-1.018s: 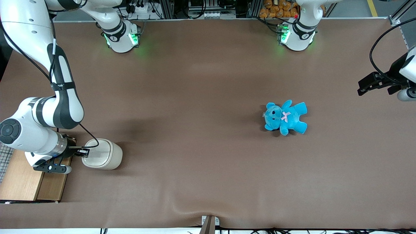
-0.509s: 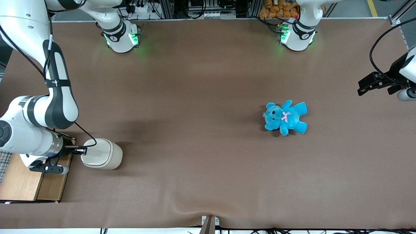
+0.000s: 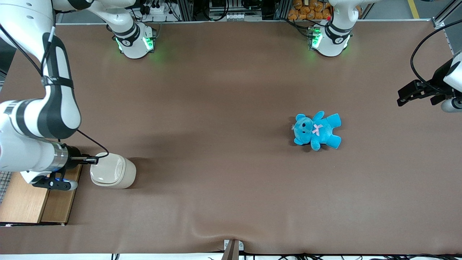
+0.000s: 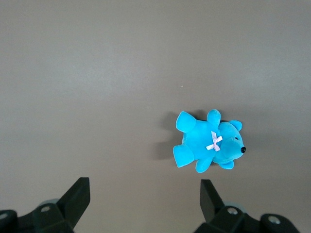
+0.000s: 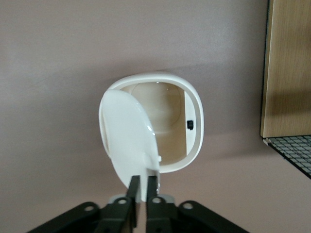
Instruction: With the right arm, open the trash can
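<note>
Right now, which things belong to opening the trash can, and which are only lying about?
Job:
- trash can, lid up, inside showing
- gripper, shut on lid's edge

Lying about:
- teddy, toward the parked arm's end
- wooden box, beside the can

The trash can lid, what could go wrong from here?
The gripper pinches only the thin edge of the raised lid, so it could slip and drop shut. The trash can looks light and nothing braces it, so more lifting may tip or drag it. The wooden box sits close beside the arm.
</note>
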